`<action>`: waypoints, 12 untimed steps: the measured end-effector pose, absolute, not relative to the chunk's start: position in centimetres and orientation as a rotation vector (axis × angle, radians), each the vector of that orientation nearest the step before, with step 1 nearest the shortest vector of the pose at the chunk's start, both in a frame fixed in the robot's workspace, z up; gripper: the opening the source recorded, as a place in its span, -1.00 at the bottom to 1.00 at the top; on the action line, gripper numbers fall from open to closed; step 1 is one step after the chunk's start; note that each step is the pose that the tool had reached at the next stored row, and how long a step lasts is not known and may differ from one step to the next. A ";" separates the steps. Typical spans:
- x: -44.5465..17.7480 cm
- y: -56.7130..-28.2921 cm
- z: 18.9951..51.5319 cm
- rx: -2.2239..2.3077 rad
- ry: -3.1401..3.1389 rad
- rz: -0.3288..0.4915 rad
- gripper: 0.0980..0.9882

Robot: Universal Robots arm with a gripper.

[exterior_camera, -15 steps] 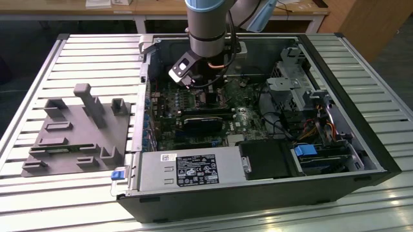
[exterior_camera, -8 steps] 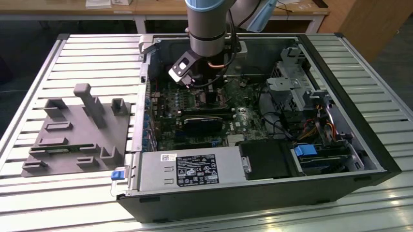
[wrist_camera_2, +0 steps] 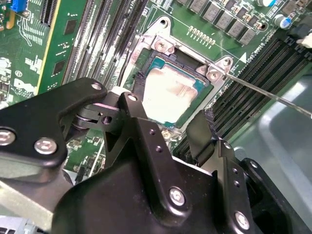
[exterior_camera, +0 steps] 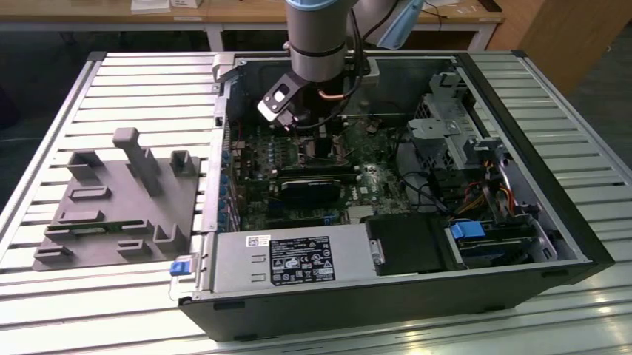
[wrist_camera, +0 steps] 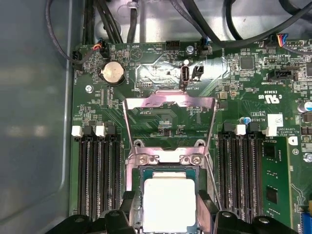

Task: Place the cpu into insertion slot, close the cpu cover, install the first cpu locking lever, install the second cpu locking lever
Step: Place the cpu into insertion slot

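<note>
Green motherboard [wrist_camera: 234, 87] as backdrop; dull silver square cpu [wrist_camera: 169, 195] sits flat in the insertion slot [wrist_camera: 165, 157], right between the wide-spread fingers of the gripper [wrist_camera_2: 168, 109], which holds nothing.

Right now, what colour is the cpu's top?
Pale silver-grey; the cpu shows best in the first wrist view.
</note>
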State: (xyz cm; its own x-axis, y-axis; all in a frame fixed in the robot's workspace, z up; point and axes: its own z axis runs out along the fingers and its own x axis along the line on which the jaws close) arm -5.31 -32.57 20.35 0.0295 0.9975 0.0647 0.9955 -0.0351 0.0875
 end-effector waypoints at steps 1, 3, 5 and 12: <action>-5.3 -32.6 20.5 2.241 2.170 0.168 0.15; -5.3 -32.6 20.6 2.241 2.169 0.168 0.15; -5.3 -32.6 20.8 2.241 2.169 0.168 0.15; -5.3 -32.6 21.1 2.242 2.169 0.168 0.15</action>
